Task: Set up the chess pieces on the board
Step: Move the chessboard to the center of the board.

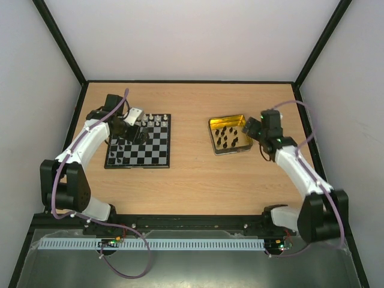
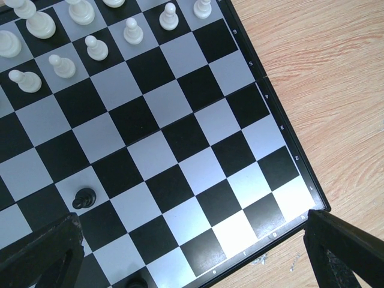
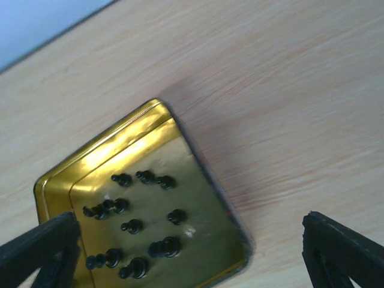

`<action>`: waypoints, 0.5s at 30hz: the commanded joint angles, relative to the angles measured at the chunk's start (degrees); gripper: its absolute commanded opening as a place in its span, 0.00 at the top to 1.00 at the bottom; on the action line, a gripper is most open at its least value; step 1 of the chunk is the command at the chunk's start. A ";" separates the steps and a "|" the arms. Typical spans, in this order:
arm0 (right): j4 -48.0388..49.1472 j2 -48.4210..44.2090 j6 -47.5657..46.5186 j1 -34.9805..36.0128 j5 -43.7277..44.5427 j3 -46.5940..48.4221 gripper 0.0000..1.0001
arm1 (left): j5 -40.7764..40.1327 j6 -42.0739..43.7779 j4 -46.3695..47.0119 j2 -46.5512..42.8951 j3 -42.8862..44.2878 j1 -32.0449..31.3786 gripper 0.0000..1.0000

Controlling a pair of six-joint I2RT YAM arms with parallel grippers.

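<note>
partly done: white chessmen (image 2: 96,48) line the far edge of the chessboard (image 2: 180,132) on the bench's left side, with few black pawns (image 2: 84,198) placed. most black chessmen (image 3: 165,246) lie in the gold tin (image 3: 102,144) on the right. the left gripper (image 2: 192,240) over the board and the right gripper (image 3: 192,240) over the tin gape wide, empty. rim markings too small to read; no brand.

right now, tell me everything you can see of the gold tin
The tin is a shallow rectangular metal tray with rounded corners and a raised rim, shiny gold-yellow inside, with no lid on it. It lies flat on the wooden table, right of the chessboard and apart from it, turned slightly askew. Roughly a dozen tiny black chessmen are scattered on its floor, all standing upright. The open right gripper hangs over it, apparently without touching it.
</note>
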 commanded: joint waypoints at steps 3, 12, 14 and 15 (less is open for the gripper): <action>-12.37 13.58 -7.89 16.50 13.80 17.04 0.02 | -2.38 -1.48 -0.44 0.42 1.13 0.04 0.00; -20.51 26.93 -5.03 29.14 14.48 33.67 0.20 | -4.86 -1.89 0.94 -1.38 1.21 1.19 0.02; -22.54 29.61 -5.02 29.98 12.53 36.97 0.22 | -3.95 -2.39 0.54 -1.25 1.93 2.71 0.06; -23.64 30.85 -5.07 30.34 12.09 38.49 0.25 | -3.53 -2.76 0.44 -1.18 2.25 3.55 0.07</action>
